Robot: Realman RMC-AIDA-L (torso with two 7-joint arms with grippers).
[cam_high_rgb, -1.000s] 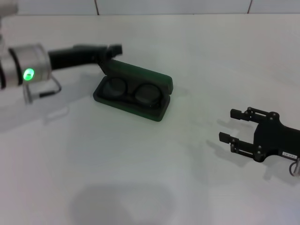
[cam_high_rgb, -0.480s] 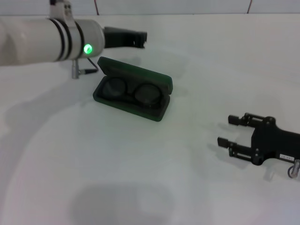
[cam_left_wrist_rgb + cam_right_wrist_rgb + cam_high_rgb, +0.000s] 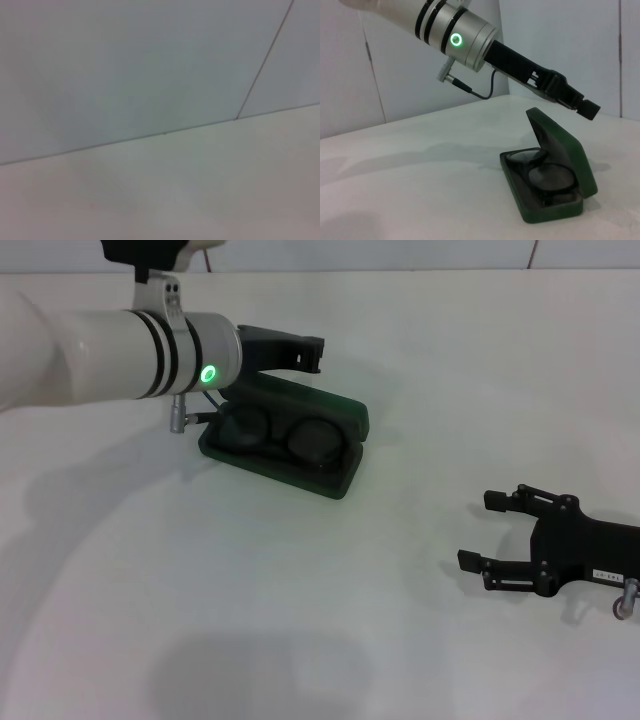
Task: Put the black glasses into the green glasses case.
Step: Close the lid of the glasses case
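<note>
Even bright light, soft shadows, blurry left wrist view

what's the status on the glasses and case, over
Left claw above the raised lid, touching nothing. Right claw open, parked low over the table. Black glasses inside the open green glasses case. Nothing in the way.

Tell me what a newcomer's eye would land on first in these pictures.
First, the green glasses case lying open near the middle of the white table, with the black glasses already resting inside it. Next, the left gripper on its white arm with a glowing green light, held just above the raised lid. The right gripper sits open, low over the table, off to the right.
</note>
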